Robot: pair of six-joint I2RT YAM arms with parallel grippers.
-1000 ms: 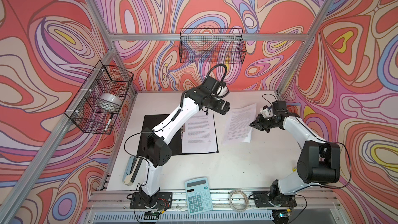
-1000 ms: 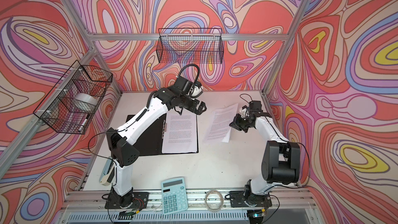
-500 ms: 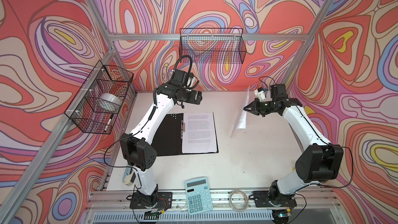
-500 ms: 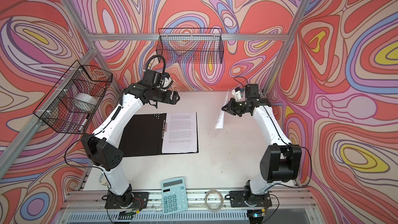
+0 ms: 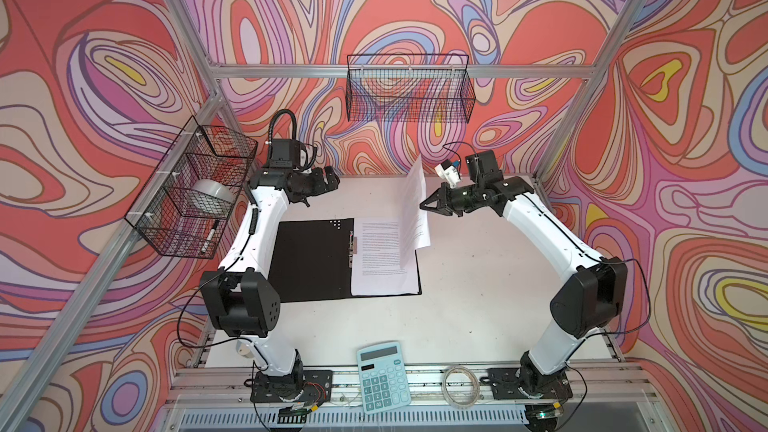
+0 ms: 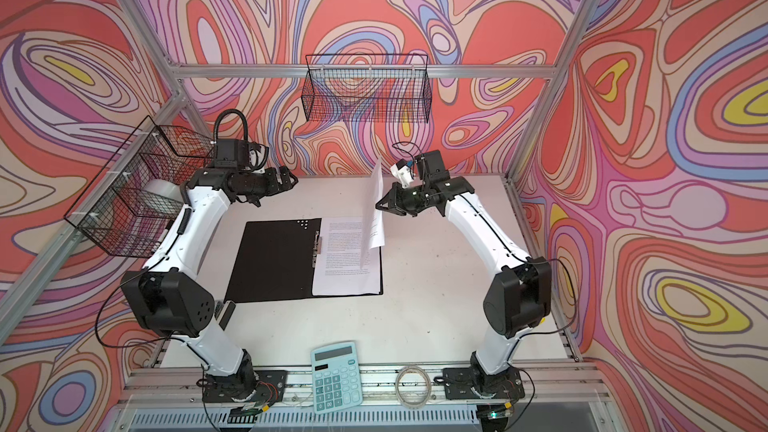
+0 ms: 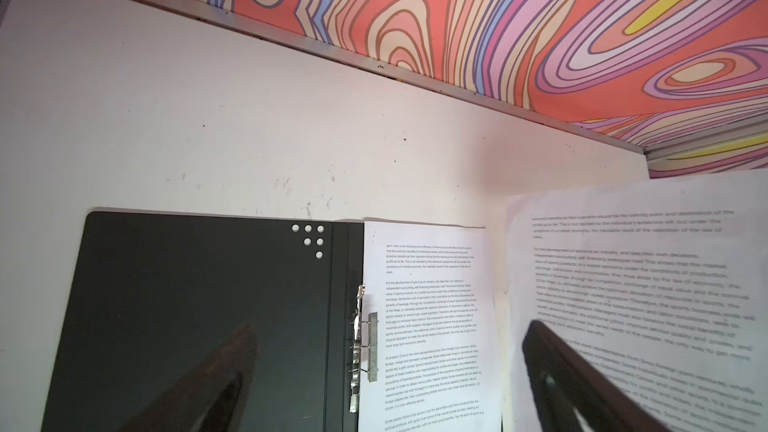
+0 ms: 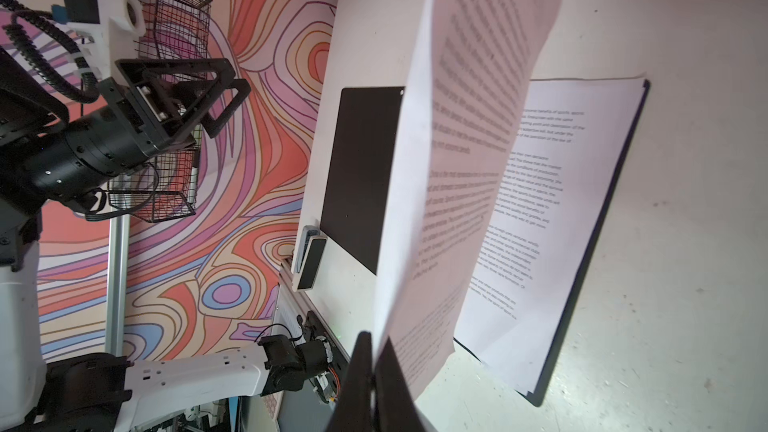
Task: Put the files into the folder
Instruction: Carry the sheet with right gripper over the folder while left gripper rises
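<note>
The folder (image 5: 311, 263) (image 6: 274, 259) lies open on the table, black inside up, with a metal clip (image 7: 361, 347) at the spine. One of the files (image 5: 382, 255) (image 7: 432, 317) rests flat on its right half. A second printed sheet (image 5: 415, 201) (image 8: 457, 160) hangs upright over that half's right edge, with my right gripper (image 5: 426, 204) (image 8: 376, 351) shut on its edge. My left gripper (image 5: 330, 178) (image 7: 390, 326) is open and holds nothing, raised behind the folder's far left corner.
A teal calculator (image 5: 384, 376) and a coil of clear cable (image 5: 459, 384) lie at the front edge. Wire baskets hang on the back wall (image 5: 409, 89) and the left wall (image 5: 193, 193). A small black-and-white device (image 8: 309, 259) sits at the table's left edge.
The right gripper lifted its sheet from nearly flat on the table to upright and carried it left toward the folder. The left gripper pulled back from over the folder to the back left.
</note>
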